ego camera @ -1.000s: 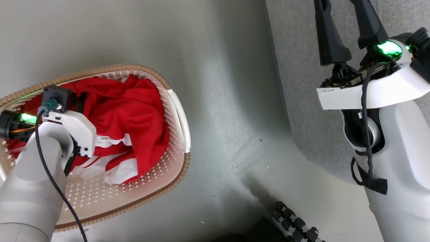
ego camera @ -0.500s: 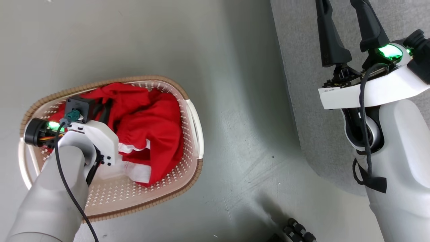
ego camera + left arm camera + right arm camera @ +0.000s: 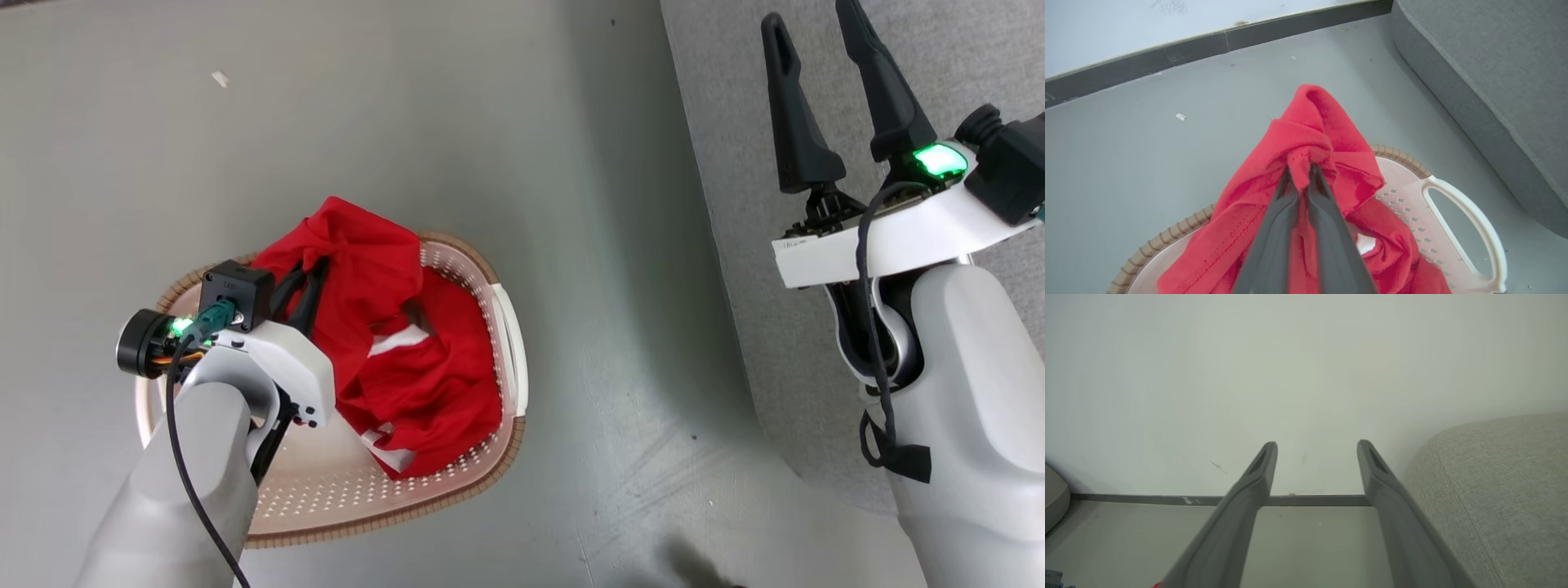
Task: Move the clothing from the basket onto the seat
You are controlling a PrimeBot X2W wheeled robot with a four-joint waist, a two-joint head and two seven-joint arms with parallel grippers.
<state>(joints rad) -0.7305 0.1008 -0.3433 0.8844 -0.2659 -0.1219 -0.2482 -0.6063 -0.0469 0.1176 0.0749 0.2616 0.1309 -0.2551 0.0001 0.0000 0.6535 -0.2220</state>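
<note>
The red clothing with white trim lies heaped in the cream basket, which stands on the floor at the left. My left gripper is shut on a bunched fold of the clothing, which hangs raised above the basket's brown rim. Its fingertips are wrapped in the fabric. The grey seat fills the upper right, with its edge close beside the basket. My right gripper is held open over the seat, and nothing lies between its fingers.
Grey floor separates the basket from the seat. A pale wall with a dark skirting board runs behind. A small white scrap lies on the floor beyond the basket. A rounded seat cushion sits to the right of my right gripper.
The head view has shifted and the basket now looks smaller. My left gripper has risen, drawing a fold of red clothing up out of the heap. The right gripper stays open.
</note>
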